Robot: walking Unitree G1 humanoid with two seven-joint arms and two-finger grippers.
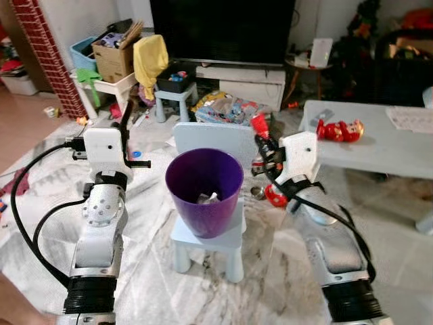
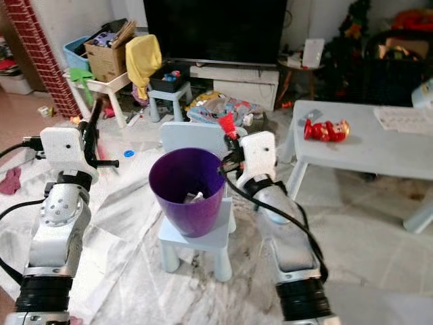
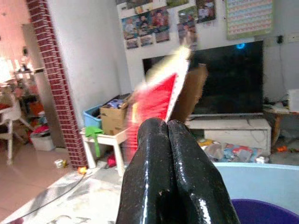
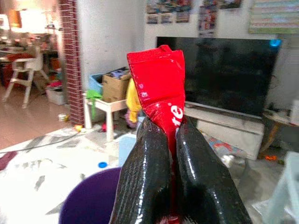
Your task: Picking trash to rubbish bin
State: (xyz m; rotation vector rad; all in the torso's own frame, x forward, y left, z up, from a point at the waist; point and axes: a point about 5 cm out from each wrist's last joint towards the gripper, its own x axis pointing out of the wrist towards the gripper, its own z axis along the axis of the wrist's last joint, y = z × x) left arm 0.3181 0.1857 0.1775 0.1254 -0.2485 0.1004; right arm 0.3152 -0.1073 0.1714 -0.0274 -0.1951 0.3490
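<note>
Right wrist view: a red wrapper (image 4: pixel 161 88) is pinched between the closed fingers of the right gripper (image 4: pixel 175 140) at 2 o'clock of the purple bin (image 1: pixel 203 191), while the left gripper (image 3: pixel 167 135), closed, is held at 9 o'clock; released short of the rim, the wrapper could flutter onto the floor (image 1: pixel 284 271).
</note>
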